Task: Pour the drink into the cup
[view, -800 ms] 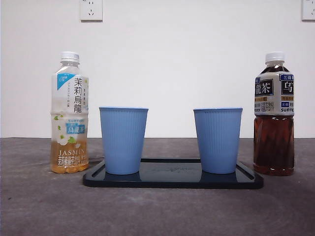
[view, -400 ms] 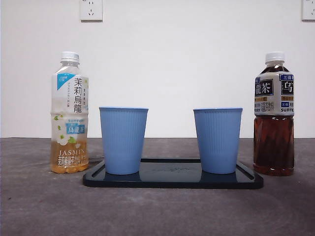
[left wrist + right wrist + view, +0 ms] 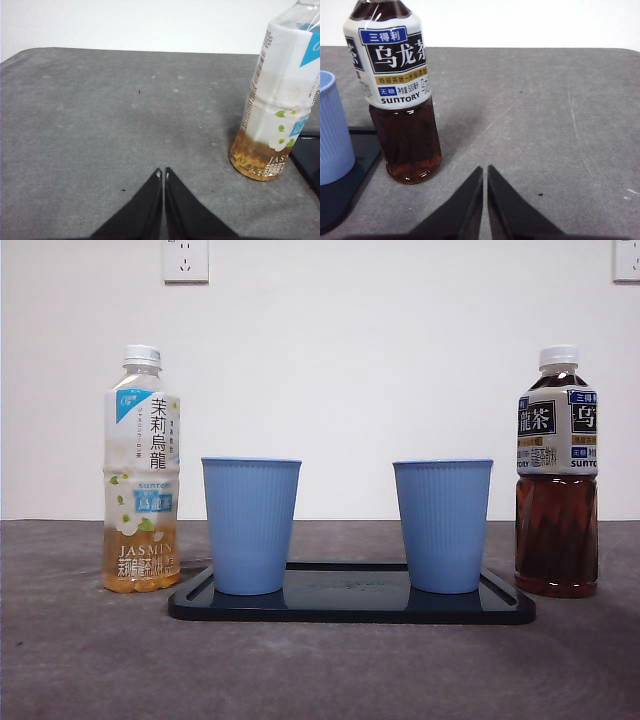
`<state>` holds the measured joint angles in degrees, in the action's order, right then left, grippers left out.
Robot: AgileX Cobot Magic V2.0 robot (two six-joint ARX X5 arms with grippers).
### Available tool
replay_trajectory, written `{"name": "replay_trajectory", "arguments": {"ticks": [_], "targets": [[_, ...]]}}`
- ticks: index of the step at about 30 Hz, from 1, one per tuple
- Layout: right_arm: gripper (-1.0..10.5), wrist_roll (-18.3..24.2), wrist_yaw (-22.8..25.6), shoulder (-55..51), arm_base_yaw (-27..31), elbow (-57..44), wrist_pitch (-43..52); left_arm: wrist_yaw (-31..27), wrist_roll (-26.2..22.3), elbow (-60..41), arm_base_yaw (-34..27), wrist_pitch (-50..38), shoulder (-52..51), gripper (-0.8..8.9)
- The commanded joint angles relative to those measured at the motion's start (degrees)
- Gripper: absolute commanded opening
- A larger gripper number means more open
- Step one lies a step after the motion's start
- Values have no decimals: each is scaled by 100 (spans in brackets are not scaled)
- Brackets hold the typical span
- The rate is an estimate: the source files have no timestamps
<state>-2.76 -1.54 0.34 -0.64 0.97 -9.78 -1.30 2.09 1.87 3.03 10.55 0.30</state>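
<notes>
Nothing on the table has moved since the earlier frames. Two blue ribbed cups (image 3: pixel 251 525) (image 3: pixel 443 524) are standing upright on the black tray (image 3: pixel 351 607); the pale jasmine tea bottle (image 3: pixel 142 472) is standing just off its left end, the dark oolong tea bottle (image 3: pixel 557 475) off its right. Left gripper (image 3: pixel 163 173) and right gripper (image 3: pixel 485 170) are hanging closed, empty, apart from the bottles.

Two ribbed blue cups, left cup (image 3: pixel 251 525) and right cup (image 3: pixel 443 525), stand upright and apart. A capped jasmine tea bottle (image 3: pixel 142 480), about a quarter full of pale amber liquid, stands upright beside the left cup; a capped, nearly full dark oolong tea bottle (image 3: pixel 557 480) stands beside the right.
</notes>
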Motion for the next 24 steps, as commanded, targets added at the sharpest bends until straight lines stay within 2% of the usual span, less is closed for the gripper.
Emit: {"name": "replay_trajectory", "arguments": {"ticks": [1,24], "targets": [[11,-35,7,-15,2,-31,39,7,13,-109,-7,35,-11,7],[12,-35,4,-15,2,-26,76,7,13,-109,-7,35,-11,7]]}}
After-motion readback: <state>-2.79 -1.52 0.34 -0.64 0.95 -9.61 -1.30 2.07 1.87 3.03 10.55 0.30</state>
